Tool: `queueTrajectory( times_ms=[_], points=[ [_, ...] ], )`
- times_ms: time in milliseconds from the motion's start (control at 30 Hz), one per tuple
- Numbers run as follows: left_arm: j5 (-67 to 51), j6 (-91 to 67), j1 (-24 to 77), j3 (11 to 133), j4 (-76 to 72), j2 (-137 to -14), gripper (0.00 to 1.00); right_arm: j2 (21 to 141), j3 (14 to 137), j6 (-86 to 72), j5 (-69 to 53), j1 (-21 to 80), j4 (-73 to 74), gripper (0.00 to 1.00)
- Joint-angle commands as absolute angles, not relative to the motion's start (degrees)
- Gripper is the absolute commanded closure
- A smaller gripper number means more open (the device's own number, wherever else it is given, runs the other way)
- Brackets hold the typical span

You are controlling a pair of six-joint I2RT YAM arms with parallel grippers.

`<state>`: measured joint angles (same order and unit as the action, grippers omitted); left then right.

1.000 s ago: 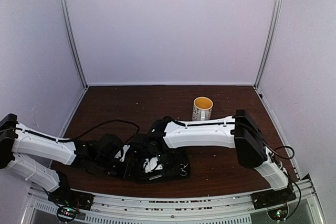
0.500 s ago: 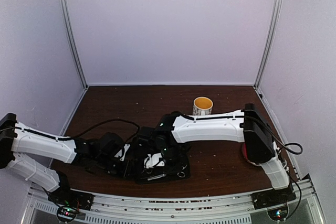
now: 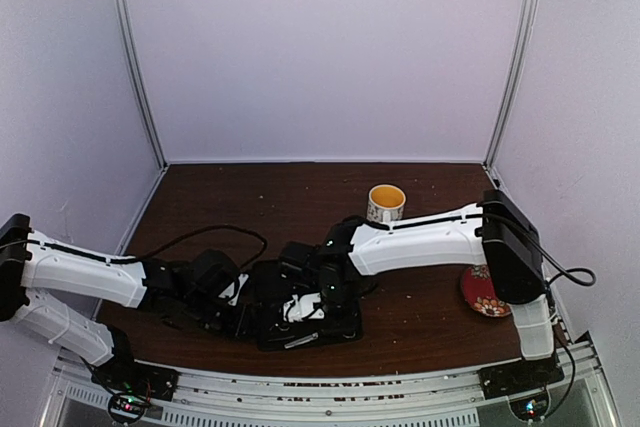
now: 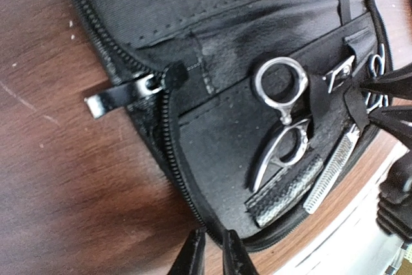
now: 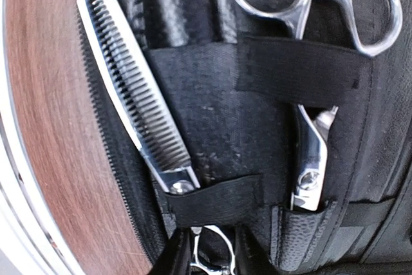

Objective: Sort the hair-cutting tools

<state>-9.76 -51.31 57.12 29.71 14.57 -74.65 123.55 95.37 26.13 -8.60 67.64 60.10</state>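
Open black case [image 3: 345,327] at table [image 3: 420,332] near edge. Inside, under straps [image 5: 296,72]: silver toothed scissors [image 5: 135,94] and plain scissors [image 5: 310,152], ring-handled. Left gripper [image 4: 214,252] pinches case rim. Right gripper [image 5: 210,256] straddles a ring; grip undetermined.

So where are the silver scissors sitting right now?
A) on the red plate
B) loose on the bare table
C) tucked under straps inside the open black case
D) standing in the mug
C: the right wrist view shows the toothed thinning scissors and the plain scissors both slipped under elastic straps inside the black zip case.
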Motion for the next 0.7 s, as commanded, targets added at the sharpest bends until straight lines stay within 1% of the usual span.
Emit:
queueTrajectory(
  times_ms=[0,67,233,367,467,667],
  points=[
    [-8.39,-50.95,57.39,31.12,15.03,-74.91,0.9,122.13,90.81,25.23,-6.79,66.62,58.68,0.84],
    [-8.2,-51.33,57.39,31.02,15.03,-74.76,0.9,120.97,89.63,24.34,-4.67,66.13,58.1,0.89],
    [-8.31,-51.94,57.39,30.61,15.03,-74.13,0.9,119.18,89.15,20.96,-2.09,64.1,58.83,0.93],
    [-8.0,-51.98,57.39,30.15,15.12,-73.62,0.9,118.56,88.89,20.15,-1.32,63.81,59.74,0.94],
    [-8.0,-51.87,57.39,30.01,15.12,-73.77,0.9,117.88,89.48,20.04,-3.1,63.8,60.33,0.93],
    [-8.1,-51.61,57.39,30.07,14.65,-74.1,0.9,119.42,92.2,20.83,-3.56,64.09,61.6,0.93]
  ],
)
